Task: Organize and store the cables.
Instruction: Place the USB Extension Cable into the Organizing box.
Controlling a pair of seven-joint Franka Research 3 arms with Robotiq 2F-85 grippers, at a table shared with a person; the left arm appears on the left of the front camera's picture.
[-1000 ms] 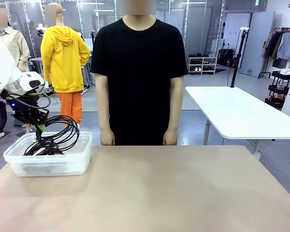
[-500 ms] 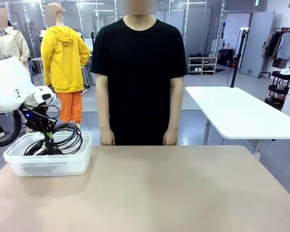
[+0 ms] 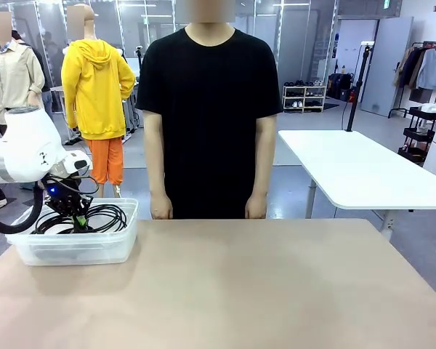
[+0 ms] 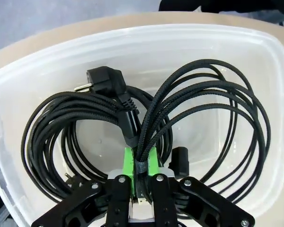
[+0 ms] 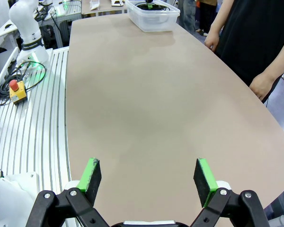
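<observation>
Left gripper jaws stand narrowly parted around the taped neck of a coiled cable, loops fanning away from the fingertips, inside the clear bin. Right gripper is wide apart, empty, well away.

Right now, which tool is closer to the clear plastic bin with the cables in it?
Left. The left tool is down inside the bin, its pads around a coiled cable. The right tool hovers open over bare table, far across from the bin.

Cables crowd the bin; the table lies open.
</observation>
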